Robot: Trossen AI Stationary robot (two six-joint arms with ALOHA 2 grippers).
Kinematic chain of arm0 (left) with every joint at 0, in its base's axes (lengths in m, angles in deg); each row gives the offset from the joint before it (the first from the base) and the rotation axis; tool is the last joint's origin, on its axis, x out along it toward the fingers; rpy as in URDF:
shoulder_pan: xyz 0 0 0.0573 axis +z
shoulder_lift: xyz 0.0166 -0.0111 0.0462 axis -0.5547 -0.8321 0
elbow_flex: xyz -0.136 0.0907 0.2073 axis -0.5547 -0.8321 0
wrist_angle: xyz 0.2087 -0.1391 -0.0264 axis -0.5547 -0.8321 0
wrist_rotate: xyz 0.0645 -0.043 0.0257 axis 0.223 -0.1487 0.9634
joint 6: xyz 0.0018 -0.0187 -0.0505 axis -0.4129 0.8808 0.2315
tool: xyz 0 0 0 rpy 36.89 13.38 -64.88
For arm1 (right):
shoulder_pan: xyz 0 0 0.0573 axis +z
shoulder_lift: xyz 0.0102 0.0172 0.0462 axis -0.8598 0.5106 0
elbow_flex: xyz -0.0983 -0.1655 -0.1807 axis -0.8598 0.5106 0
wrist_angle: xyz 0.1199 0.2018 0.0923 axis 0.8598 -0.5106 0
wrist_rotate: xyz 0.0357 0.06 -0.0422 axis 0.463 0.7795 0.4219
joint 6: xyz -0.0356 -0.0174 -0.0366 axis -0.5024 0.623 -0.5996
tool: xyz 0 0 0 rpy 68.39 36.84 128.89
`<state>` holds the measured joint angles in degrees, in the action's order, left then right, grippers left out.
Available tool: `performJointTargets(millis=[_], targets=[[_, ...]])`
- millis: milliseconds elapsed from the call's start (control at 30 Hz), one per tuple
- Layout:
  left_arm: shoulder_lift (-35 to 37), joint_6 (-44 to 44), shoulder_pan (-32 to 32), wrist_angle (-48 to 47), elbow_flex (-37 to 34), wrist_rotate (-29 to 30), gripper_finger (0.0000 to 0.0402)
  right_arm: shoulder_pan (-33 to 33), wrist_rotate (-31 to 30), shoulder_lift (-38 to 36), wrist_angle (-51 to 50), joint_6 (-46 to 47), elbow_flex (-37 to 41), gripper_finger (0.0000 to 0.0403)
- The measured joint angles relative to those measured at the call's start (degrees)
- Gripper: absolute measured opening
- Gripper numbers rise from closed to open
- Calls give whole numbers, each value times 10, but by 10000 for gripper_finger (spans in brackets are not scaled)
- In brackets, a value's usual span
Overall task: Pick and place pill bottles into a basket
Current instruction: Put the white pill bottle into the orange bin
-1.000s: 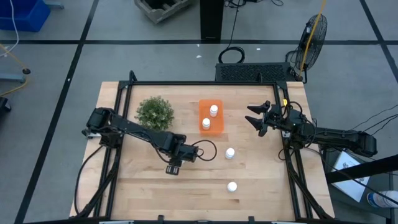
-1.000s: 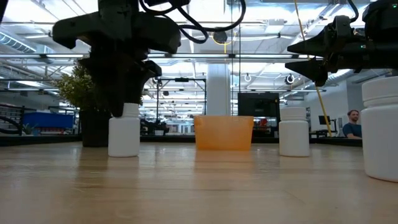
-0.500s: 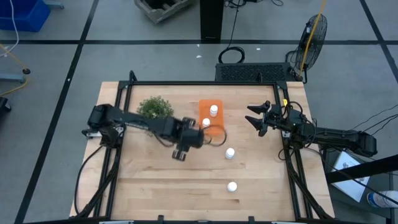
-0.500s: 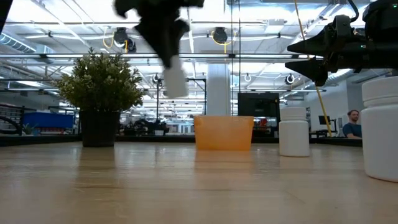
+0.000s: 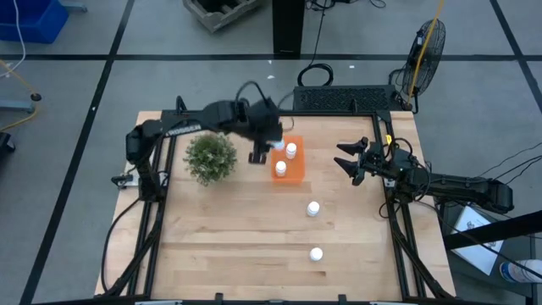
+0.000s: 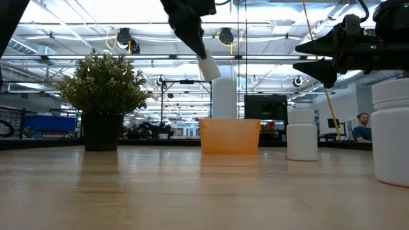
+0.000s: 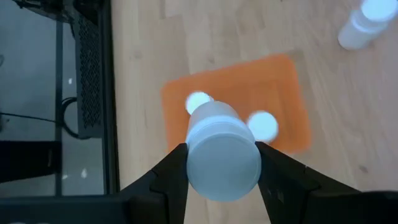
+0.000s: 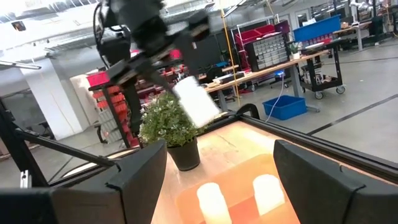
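Observation:
My left gripper (image 5: pixel 262 150) is shut on a white pill bottle (image 6: pixel 208 66) and holds it in the air over the left rim of the orange basket (image 5: pixel 295 171). Two pill bottles (image 5: pixel 291 150) (image 5: pixel 280 168) stand inside the basket. Two more stand on their bases on the table, one near the middle (image 5: pixel 312 207) and one nearer the front edge (image 5: pixel 316 253). My right gripper (image 5: pixel 340 155) is open and empty, above the table to the right of the basket. My left gripper pinches the bottle's round sides (image 7: pixel 189 163) between its two fingers (image 7: pixel 169 174), one on each side. The fingers slant down from above. The bottle is lifted clear and hangs tilted below the fingers, over the basket (image 7: pixel 283 87).
A bushy green plant in a dark pot (image 5: pixel 210 157) stands just left of the basket, close to my left arm. A black frame (image 5: pixel 271 114) runs around the table. Bare wood lies toward the front edge.
My left gripper has lifted the bottle off the table, where it stood near the front left of the middle. It has carried the bottle up and toward the far edge, past the plant, to above the basket. The bottle has tipped from upright to tilted.

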<state>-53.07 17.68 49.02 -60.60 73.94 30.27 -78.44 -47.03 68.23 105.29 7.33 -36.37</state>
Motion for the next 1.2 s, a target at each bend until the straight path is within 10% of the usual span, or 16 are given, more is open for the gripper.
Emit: performJointTargets(millis=[1200], targets=[[-160, -41, 42, 25, 0, -26, 161, 0, 0, 0, 2, 0, 0, 286]])
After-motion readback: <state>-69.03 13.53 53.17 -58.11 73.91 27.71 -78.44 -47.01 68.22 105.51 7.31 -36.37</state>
